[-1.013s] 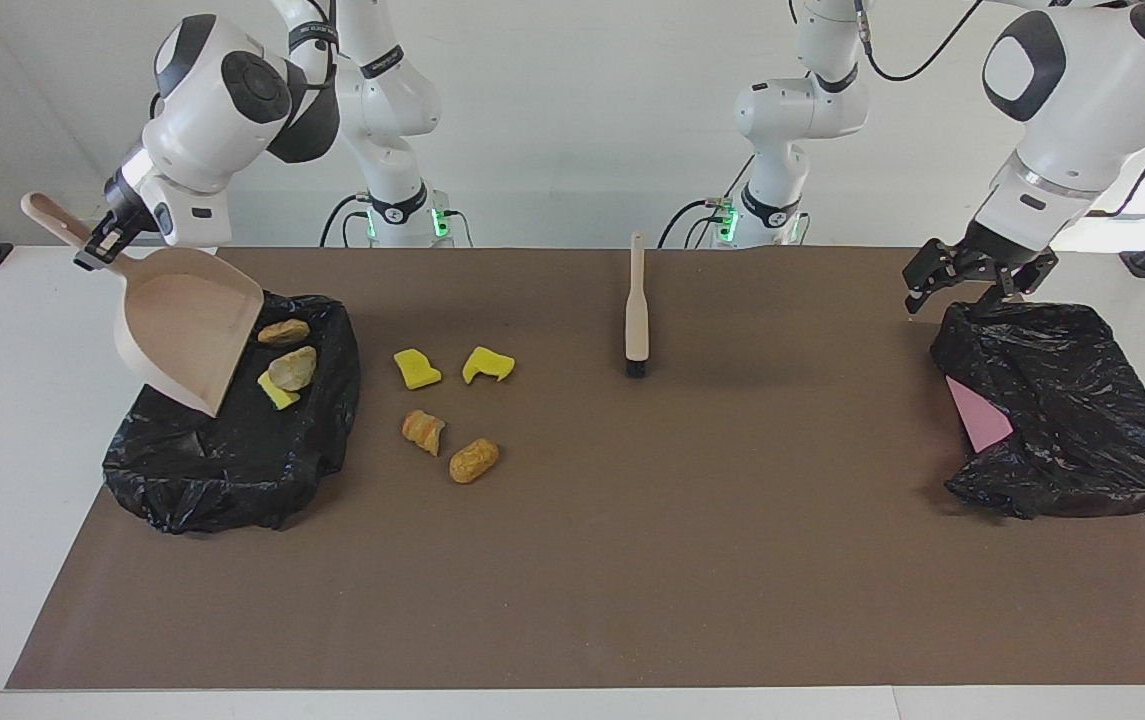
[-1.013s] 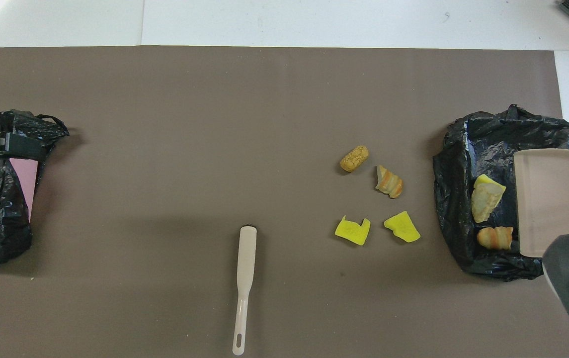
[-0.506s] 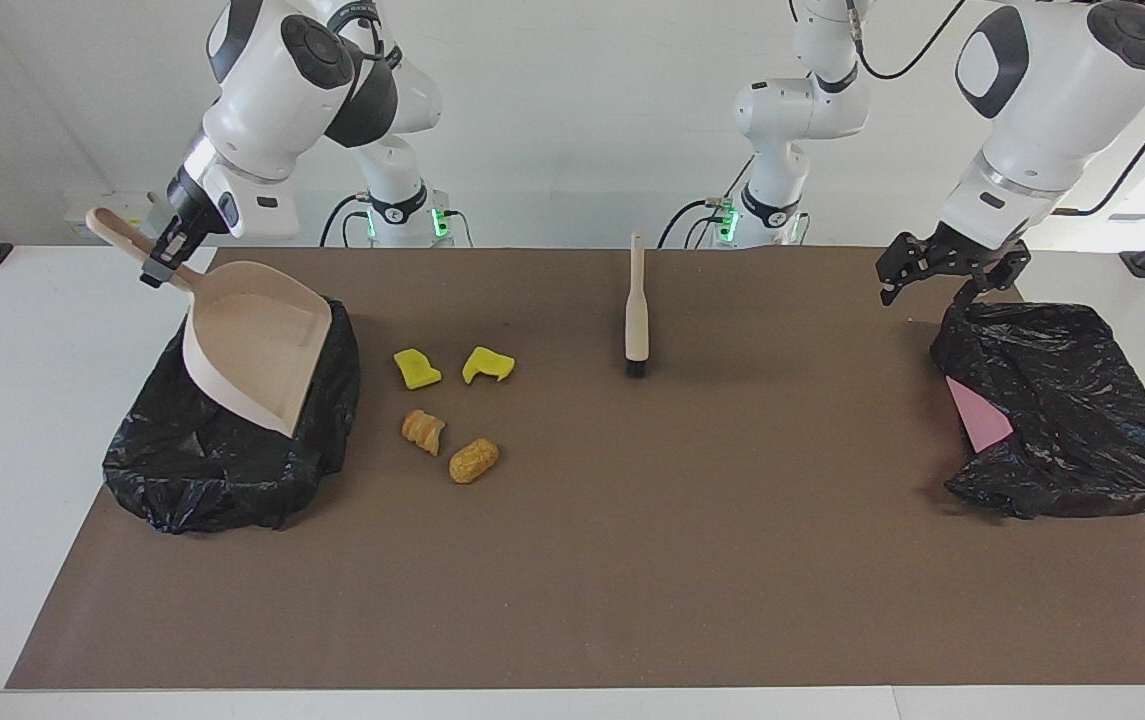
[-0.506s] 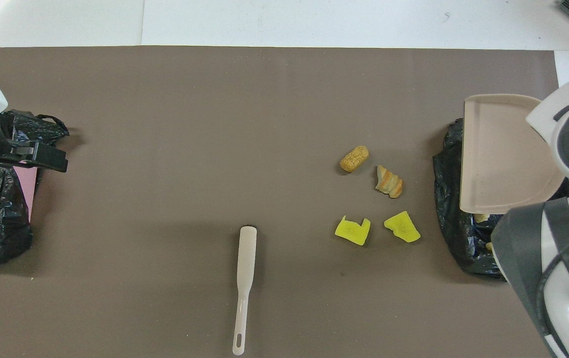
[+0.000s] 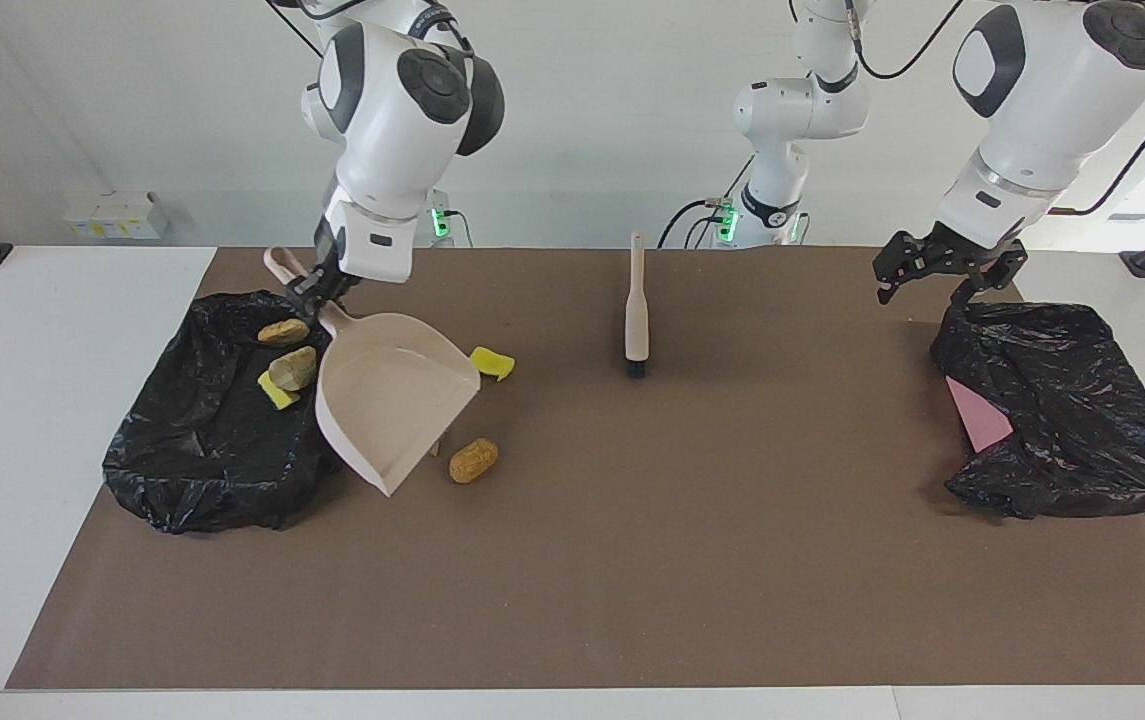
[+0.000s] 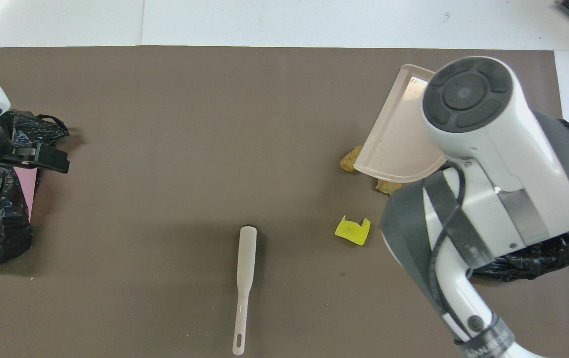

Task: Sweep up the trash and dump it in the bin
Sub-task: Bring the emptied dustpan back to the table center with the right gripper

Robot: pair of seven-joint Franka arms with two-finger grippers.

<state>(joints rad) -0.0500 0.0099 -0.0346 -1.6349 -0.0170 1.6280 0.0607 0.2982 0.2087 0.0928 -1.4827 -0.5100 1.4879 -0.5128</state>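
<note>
My right gripper (image 5: 317, 290) is shut on the handle of a beige dustpan (image 5: 392, 400), which hangs tilted over the loose trash beside the bin. The bin (image 5: 202, 440) is a black bag at the right arm's end, and three trash pieces (image 5: 292, 368) lie in it. On the mat a yellow chunk (image 5: 492, 362) and a brown lump (image 5: 473, 460) show in the facing view. The overhead view shows the dustpan (image 6: 398, 144), a yellow chunk (image 6: 353, 231) and a lump (image 6: 350, 160) half under it; the pan hides other pieces. My left gripper (image 5: 932, 282) hangs open over the second bag's edge.
A beige hand brush (image 5: 637, 310) lies on the brown mat near the robots, mid-table, bristles pointing away from them. A second black bag (image 5: 1062, 410) with a pink sheet (image 5: 977, 418) sits at the left arm's end. The right arm covers most of the bin from overhead.
The right arm has swung the dustpan off the bin toward the table's middle, over the loose trash, uncovering the pieces in the bin. The left gripper shifted slightly sideways over its bag, then stayed.
</note>
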